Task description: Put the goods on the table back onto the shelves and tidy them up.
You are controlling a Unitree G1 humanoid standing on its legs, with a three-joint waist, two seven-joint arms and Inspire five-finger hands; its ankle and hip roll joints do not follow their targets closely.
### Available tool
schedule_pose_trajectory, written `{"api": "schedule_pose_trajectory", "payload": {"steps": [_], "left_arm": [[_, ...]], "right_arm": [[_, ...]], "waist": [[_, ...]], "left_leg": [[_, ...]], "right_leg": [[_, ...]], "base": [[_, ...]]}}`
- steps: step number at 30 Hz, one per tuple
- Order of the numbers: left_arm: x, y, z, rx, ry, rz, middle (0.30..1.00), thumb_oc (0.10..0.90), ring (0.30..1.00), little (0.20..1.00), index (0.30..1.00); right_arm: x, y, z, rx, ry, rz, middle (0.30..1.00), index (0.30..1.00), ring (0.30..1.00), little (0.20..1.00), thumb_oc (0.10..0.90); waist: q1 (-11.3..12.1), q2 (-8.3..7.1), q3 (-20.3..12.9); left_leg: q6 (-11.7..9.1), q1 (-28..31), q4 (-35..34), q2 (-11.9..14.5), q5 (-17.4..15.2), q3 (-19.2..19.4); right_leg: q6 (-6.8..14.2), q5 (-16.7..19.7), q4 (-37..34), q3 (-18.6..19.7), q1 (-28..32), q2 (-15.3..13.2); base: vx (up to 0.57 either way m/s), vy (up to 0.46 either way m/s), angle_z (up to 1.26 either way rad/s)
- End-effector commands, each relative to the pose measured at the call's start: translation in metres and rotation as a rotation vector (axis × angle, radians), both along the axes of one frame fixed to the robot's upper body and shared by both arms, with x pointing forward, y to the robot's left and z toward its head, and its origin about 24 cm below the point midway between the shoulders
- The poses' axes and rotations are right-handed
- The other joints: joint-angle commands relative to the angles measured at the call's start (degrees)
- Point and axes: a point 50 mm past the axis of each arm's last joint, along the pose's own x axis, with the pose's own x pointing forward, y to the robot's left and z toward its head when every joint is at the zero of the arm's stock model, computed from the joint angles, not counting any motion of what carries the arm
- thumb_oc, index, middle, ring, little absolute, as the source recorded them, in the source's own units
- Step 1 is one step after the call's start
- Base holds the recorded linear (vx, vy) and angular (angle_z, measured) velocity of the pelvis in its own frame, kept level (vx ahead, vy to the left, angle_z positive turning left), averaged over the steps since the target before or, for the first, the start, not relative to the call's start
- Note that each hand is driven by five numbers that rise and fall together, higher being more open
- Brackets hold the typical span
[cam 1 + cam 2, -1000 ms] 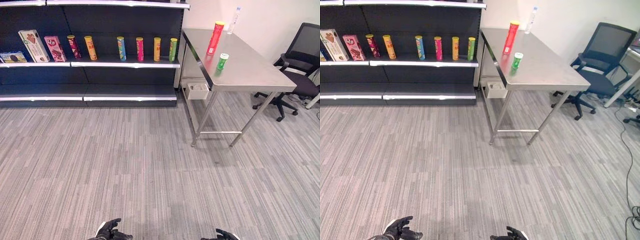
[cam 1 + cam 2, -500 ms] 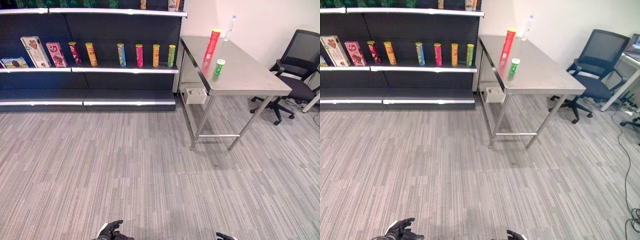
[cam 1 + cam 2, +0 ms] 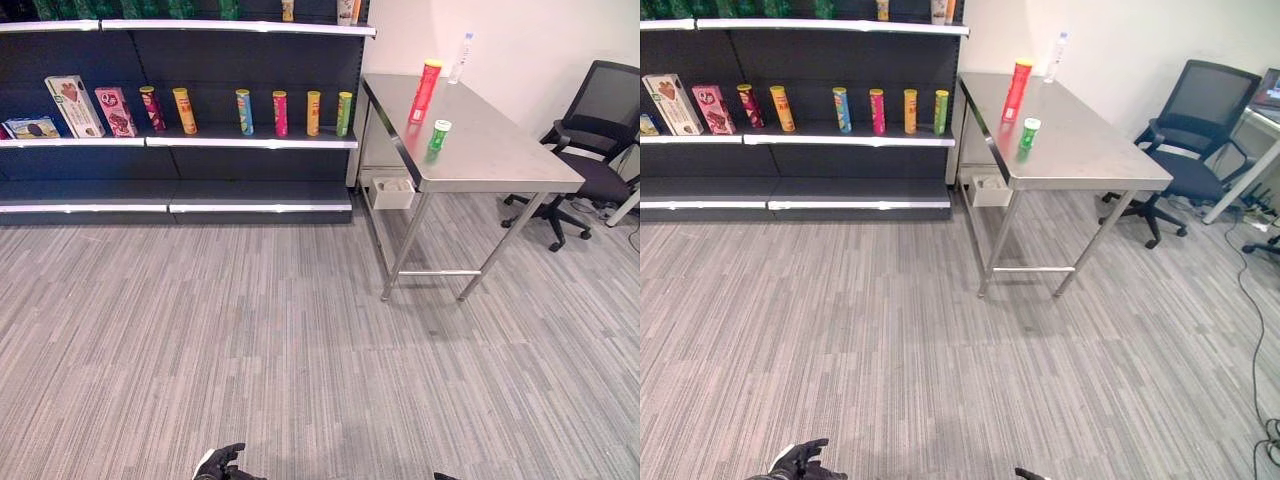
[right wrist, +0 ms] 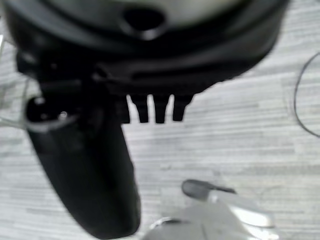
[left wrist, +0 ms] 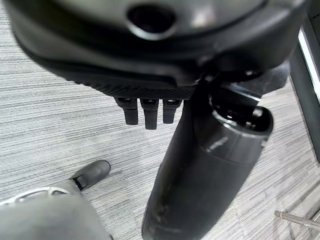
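On the steel table (image 3: 500,158) stand a tall red tube can (image 3: 425,90), a short green can (image 3: 437,134) in front of it, and a clear bottle (image 3: 458,57) at the far end. The dark shelves (image 3: 180,140) are to the left of the table, several steps away across the floor. My left hand (image 3: 218,465) hangs low at the view's bottom edge, with straight fingers (image 5: 145,112) and nothing in it. My right hand (image 3: 1028,474) just shows at the bottom edge; its fingers (image 4: 160,112) are relaxed and hold nothing.
The middle shelf carries several coloured tube cans (image 3: 280,112) in a row and boxes (image 3: 72,105) at its left. A white box (image 3: 391,190) sits under the table. A black office chair (image 3: 600,130) stands right of the table. Grey floor lies between me and both.
The camera has tilted up a little, so shelves and table sit lower and both hands have slid toward the bottom edge. Nothing on the table or shelves has moved.
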Motion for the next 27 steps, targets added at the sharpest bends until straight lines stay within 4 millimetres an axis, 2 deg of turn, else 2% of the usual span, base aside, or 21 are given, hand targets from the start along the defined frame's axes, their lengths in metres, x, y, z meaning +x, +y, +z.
{"api": "schedule_pose_trajectory", "payload": {"steps": [1, 3, 6, 7, 8, 9, 11, 12, 13, 15, 16, 18, 19, 20, 21, 22, 23, 25, 26, 27], "left_arm": [[0.032, -0.001, 0.008, 0.003, -0.103, 0.007, 0.900, 0.800, 0.900, 0.900, 0.900], [0.036, -0.001, 0.010, -0.008, -0.123, 0.028, 0.900, 0.800, 0.900, 0.900, 0.900], [0.041, -0.002, 0.014, -0.035, -0.167, 0.067, 0.900, 0.800, 0.900, 0.900, 0.900], [0.042, -0.003, 0.015, -0.044, -0.182, 0.082, 0.900, 0.800, 0.900, 0.900, 0.900], [0.045, -0.004, 0.016, -0.046, -0.191, 0.083, 0.900, 0.800, 0.900, 0.900, 0.900], [0.045, -0.004, 0.016, -0.042, -0.186, 0.082, 0.900, 0.800, 0.900, 0.900, 0.900], [0.042, -0.004, 0.015, -0.050, -0.180, 0.095, 0.900, 0.800, 0.900, 0.900, 0.900], [0.041, -0.004, 0.015, -0.048, -0.180, 0.090, 0.900, 0.800, 0.900, 0.900, 0.900], [0.042, -0.003, 0.016, -0.044, -0.188, 0.088, 0.900, 0.800, 0.900, 0.900, 0.900], [0.043, -0.002, 0.016, -0.032, -0.192, 0.086, 0.900, 0.800, 0.900, 0.900, 0.900], [0.029, 0.001, 0.010, -0.027, -0.141, 0.106, 0.900, 0.800, 0.900, 0.900, 0.900], [0.025, 0.002, 0.009, -0.020, -0.129, 0.112, 0.900, 0.800, 0.900, 0.900, 0.900], [0.020, 0.004, 0.008, -0.011, -0.116, 0.124, 0.900, 0.800, 0.900, 0.900, 0.900], [0.016, 0.008, 0.006, 0.004, -0.094, 0.129, 0.900, 0.800, 0.900, 0.900, 0.900], [0.016, 0.008, 0.006, 0.004, -0.094, 0.129, 0.900, 0.800, 0.900, 0.900, 0.900], [0.016, 0.009, 0.006, 0.008, -0.083, 0.124, 0.900, 0.800, 0.900, 0.900, 0.900], [0.016, 0.009, 0.006, 0.008, -0.083, 0.124, 0.900, 0.800, 0.900, 0.900, 0.900], [0.020, 0.010, 0.007, 0.015, -0.090, 0.113, 0.900, 0.800, 0.900, 0.900, 0.900], [0.026, 0.011, 0.009, 0.031, -0.097, 0.087, 0.900, 0.800, 0.900, 0.900, 0.900], [0.026, 0.011, 0.009, 0.031, -0.097, 0.086, 0.900, 0.800, 0.900, 0.900, 0.900]], "right_arm": [[0.027, -0.015, 0.010, -0.061, -0.088, 0.032, 0.900, 0.900, 0.900, 0.900, 0.800], [0.030, -0.016, 0.011, -0.062, -0.095, 0.029, 0.900, 0.900, 0.900, 0.900, 0.800], [0.035, -0.020, 0.015, -0.069, -0.127, 0.022, 0.900, 0.900, 0.900, 0.900, 0.800], [0.038, -0.023, 0.018, -0.070, -0.153, 0.001, 0.900, 0.900, 0.900, 0.900, 0.800], [0.043, -0.026, 0.021, -0.076, -0.176, -0.009, 0.900, 0.900, 0.900, 0.900, 0.800], [0.044, -0.027, 0.022, -0.080, -0.184, -0.016, 0.900, 0.900, 0.900, 0.900, 0.800], [0.041, -0.027, 0.021, -0.078, -0.177, -0.015, 0.900, 0.900, 0.900, 0.900, 0.800], [0.042, -0.028, 0.022, -0.082, -0.179, -0.009, 0.900, 0.900, 0.900, 0.900, 0.800], [0.045, -0.030, 0.024, -0.094, -0.186, 0.010, 0.900, 0.900, 0.900, 0.900, 0.800], [0.050, -0.036, 0.027, -0.123, -0.193, 0.028, 0.900, 0.900, 0.900, 0.900, 0.800], [0.046, -0.037, 0.025, -0.121, -0.178, 0.031, 0.900, 0.900, 0.900, 0.900, 0.800], [0.045, -0.036, 0.025, -0.118, -0.176, 0.032, 0.900, 0.900, 0.900, 0.900, 0.800], [0.045, -0.036, 0.024, -0.114, -0.174, 0.032, 0.900, 0.900, 0.900, 0.900, 0.800], [0.042, -0.034, 0.023, -0.108, -0.161, 0.028, 0.900, 0.900, 0.900, 0.900, 0.800], [0.042, -0.034, 0.023, -0.108, -0.161, 0.028, 0.900, 0.900, 0.900, 0.900, 0.800], [0.042, -0.035, 0.023, -0.108, -0.161, 0.024, 0.900, 0.900, 0.900, 0.900, 0.800], [0.042, -0.035, 0.023, -0.108, -0.161, 0.024, 0.900, 0.900, 0.900, 0.900, 0.800], [0.048, -0.037, 0.026, -0.110, -0.190, -0.001, 0.900, 0.900, 0.900, 0.900, 0.800], [0.053, -0.038, 0.028, -0.112, -0.214, -0.010, 0.900, 0.900, 0.900, 0.900, 0.800], [0.053, -0.038, 0.028, -0.112, -0.214, -0.010, 0.900, 0.900, 0.900, 0.900, 0.800]], "waist": [[-0.46, 0.58, 1.40], [-0.40, 0.28, 2.43], [0.11, -0.25, 4.47], [0.72, -0.48, 6.41], [1.14, -0.87, 8.18], [0.86, -1.42, 8.50], [1.25, -0.82, 8.12], [1.50, -0.49, 7.80], [2.19, 0.77, 7.46], [2.95, 1.16, 7.30], [3.19, 2.54, 5.18], [3.48, 2.83, 4.26], [3.85, 2.63, 3.29], [4.11, 1.92, 1.71], [4.20, 2.04, 1.63], [4.44, 1.62, 0.98], [4.46, 1.64, 0.95], [3.79, 1.07, 1.88], [2.62, 1.40, 2.99], [2.67, 1.32, 2.97]], "left_leg": [[-5.89, 0.35, 5.77, 4.53, -5.68, 0.90], [-6.16, -2.86, 10.94, 4.88, -6.61, 0.30], [-7.24, -9.78, 23.04, 5.76, -4.94, -1.51], [-8.19, -14.99, 32.31, 5.93, -0.32, -4.85], [-9.38, -19.37, 38.60, 5.59, 2.49, -7.26], [-9.71, -22.53, 41.51, 5.29, 3.07, -8.14], [-7.70, -23.89, 32.05, 6.99, 0.98, -6.93], [-7.31, -23.22, 25.24, 8.30, 1.29, -6.26], [-8.43, -22.64, 11.81, 10.89, 7.10, -5.13], [-9.49, -24.52, 3.94, 13.46, 9.14, -4.83], [-10.53, -21.97, 0.35, 14.68, 11.49, -1.38], [-10.66, -21.04, 0.14, 14.43, 12.41, -0.83], [-10.48, -20.43, 0.72, 13.68, 12.85, -0.25], [-9.57, -18.73, 1.00, 11.58, 11.84, 1.08], [-9.58, -18.84, 1.00, 11.74, 11.88, 1.11], [-7.11, -16.27, 1.18, 8.64, 9.27, 2.42], [-7.11, -16.29, 1.19, 8.66, 9.27, 2.44], [-4.43, -13.20, 1.42, 5.36, 6.07, 3.43], [-1.86, -10.01, 1.28, 3.02, 3.23, 4.65], [-1.84, -10.03, 1.28, 2.95, 3.21, 4.71]], "right_leg": [[5.12, -0.19, 1.92, -0.32, -4.14, -2.33], [4.30, -0.88, 2.72, -0.02, -4.88, -2.32], [2.54, -1.64, 3.93, 0.29, -5.67, -1.92], [1.20, -2.42, 4.80, 0.51, -5.53, -1.35], [0.49, -2.65, 5.56, 0.49, -5.54, -1.32], [0.21, -2.84, 5.77, 0.30, -6.06, -1.59], [0.91, -4.40, 4.91, 0.81, -4.92, -1.13], [1.26, -5.18, 4.50, 0.93, -4.23, -1.06], [1.93, -6.37, 4.10, 0.99, -2.97, -0.58], [2.56, -7.83, 3.34, 1.46, -0.58, -0.89], [4.01, -9.43, 2.88, 3.84, 3.51, -1.18], [4.29, -9.74, 3.26, 4.62, 4.31, -1.95], [4.99, -10.05, 4.15, 4.87, 5.26, -3.33], [6.41, -8.95, 7.93, 5.00, 4.66, -5.95], [6.37, -8.84, 7.90, 5.11, 4.51, -5.82], [8.10, -4.53, 17.63, 4.91, 1.38, -8.78], [8.09, -4.52, 17.63, 4.93, 1.34, -8.77], [8.65, 4.08, 29.79, 5.03, -2.95, -11.65], [8.38, 11.09, 40.70, 4.03, -8.54, -14.32], [8.41, 11.03, 40.83, 4.13, -8.65, -14.41]], "base": [[0.01, -0.123, -0.01], [-0.02, -0.107, 0.01], [-0.02, -0.164, 0.10], [-0.04, -0.230, 0.18], [-0.05, -0.227, 0.28], [0.14, -0.143, 0.26], [0.37, -0.017, 0.03], [0.50, 0.129, -0.16], [0.50, 0.150, -0.35], [0.68, 0.186, -0.54], [0.84, 0.256, -0.31], [0.54, 0.184, -0.41], [0.54, 0.190, -0.81], [0.54, 0.190, -0.80], [0.61, 0.259, -0.68], [0.29, 0.146, -0.40], [0.40, 0.222, -0.52], [0.31, 0.236, -0.28], [0.29, 0.241, 0.04], [0.29, 0.250, 0.17]]}}
